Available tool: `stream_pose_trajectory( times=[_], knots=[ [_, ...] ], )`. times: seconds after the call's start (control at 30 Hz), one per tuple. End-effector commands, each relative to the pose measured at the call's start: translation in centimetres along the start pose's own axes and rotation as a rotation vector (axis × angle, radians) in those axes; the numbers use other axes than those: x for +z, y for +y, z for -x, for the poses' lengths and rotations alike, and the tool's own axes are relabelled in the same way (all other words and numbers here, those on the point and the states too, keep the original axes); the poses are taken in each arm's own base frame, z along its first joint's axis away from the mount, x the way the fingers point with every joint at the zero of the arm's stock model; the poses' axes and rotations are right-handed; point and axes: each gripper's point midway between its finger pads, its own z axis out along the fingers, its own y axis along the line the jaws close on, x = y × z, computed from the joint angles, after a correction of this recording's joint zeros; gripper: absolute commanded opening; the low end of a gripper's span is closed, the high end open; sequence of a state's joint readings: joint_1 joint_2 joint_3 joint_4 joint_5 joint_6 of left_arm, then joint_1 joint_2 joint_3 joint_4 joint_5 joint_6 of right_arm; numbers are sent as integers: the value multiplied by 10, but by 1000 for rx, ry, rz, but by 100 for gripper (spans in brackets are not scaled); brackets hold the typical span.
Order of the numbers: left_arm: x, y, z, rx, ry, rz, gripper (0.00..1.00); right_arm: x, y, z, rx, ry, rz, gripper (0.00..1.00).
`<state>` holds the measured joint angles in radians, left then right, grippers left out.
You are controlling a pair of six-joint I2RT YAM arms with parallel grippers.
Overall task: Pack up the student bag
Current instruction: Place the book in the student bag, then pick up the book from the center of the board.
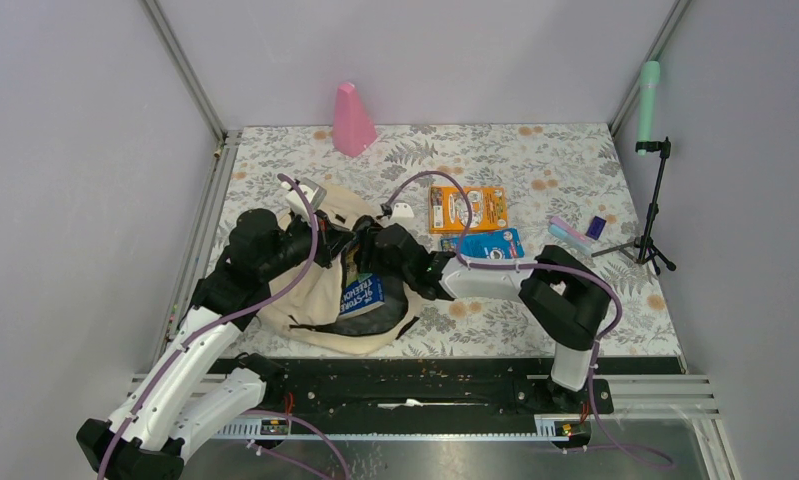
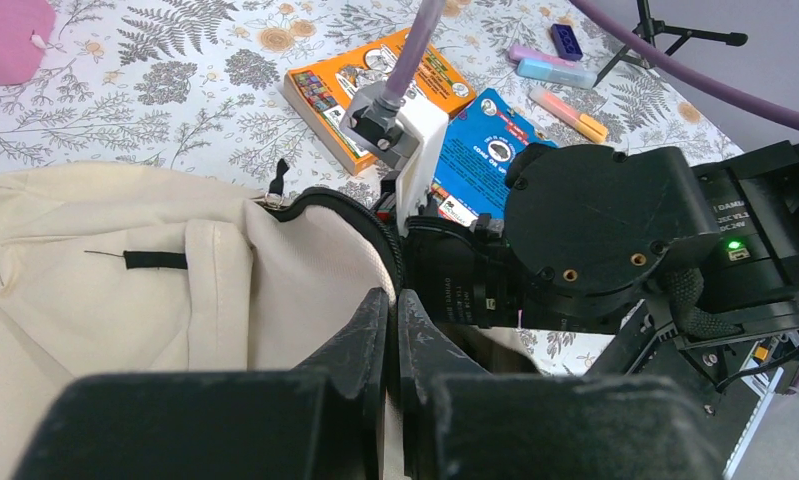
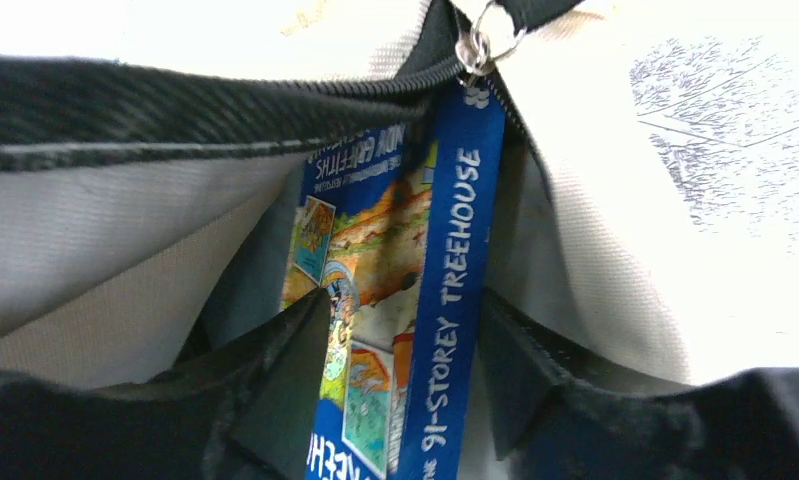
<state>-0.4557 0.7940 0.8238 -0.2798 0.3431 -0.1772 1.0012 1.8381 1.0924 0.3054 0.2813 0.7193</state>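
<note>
Cream canvas fills my near view: the student bag [image 1: 320, 325] lies slumped on the floral table [image 1: 535, 160], close to the near edge and between the two arms, with its dark-zippered mouth turned to the right. My left gripper [image 2: 394, 305] has its fingers pressed together on the lip of that mouth. As I judge it, they are pinching the fabric to hold the opening up so the other arm has room to work. My right gripper [image 3: 405, 310] reaches into the gap, its fingers standing either side of a blue paperback [image 3: 375, 230] that sits fully inside the bag, just under the zip pull [image 3: 475, 45]. I cannot tell whether they are squeezing the book or have slackened off it. Just beyond the bag lie an orange book [image 1: 467, 208] and a blue booklet [image 1: 490, 243], close together, with pastel highlighters [image 1: 572, 234] near them to the right; these are presumably the next things to pack. A pink cone [image 1: 353, 120] stands at the far edge, well apart from the work.
</note>
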Motion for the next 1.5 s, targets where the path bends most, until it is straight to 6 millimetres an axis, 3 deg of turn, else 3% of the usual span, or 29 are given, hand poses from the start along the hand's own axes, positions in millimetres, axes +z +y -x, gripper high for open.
stream_pose_trajectory(
  times=[0.0, 0.23, 0.37, 0.53, 0.6, 0.8, 1.03, 1.3, 1.47],
  knots=[
    [-4, -12, 39, 54, -137, -46, 0, -20, 9, 38, -55, -125, 17, 68],
    [-3, -8, 37, 52, -131, -28, 0, -44, 13, 42, -131, -129, 80, 75],
    [-2, -3, 36, 47, -127, -1, 0, -77, 33, 48, -189, -116, 202, 76],
    [-1, -1, 35, 44, -124, 10, 0, -113, 21, 55, -254, -98, 187, 84],
    [-2, 0, 36, 46, -126, 12, 0, -123, 6, 56, -268, -95, 135, 90],
    [-3, 2, 37, 49, -130, 26, 0, -141, -48, 68, -245, -70, 19, 91],
    [-3, 5, 37, 42, -133, 44, 0, -157, -144, 69, -90, -11, -155, 93],
    [-2, 6, 36, 35, -129, 49, 0, -177, -227, 47, 192, 46, -310, 91],
    [-4, 7, 37, 37, -136, 58, 0, -187, -260, 29, 310, 66, -377, 89]
  ],
)
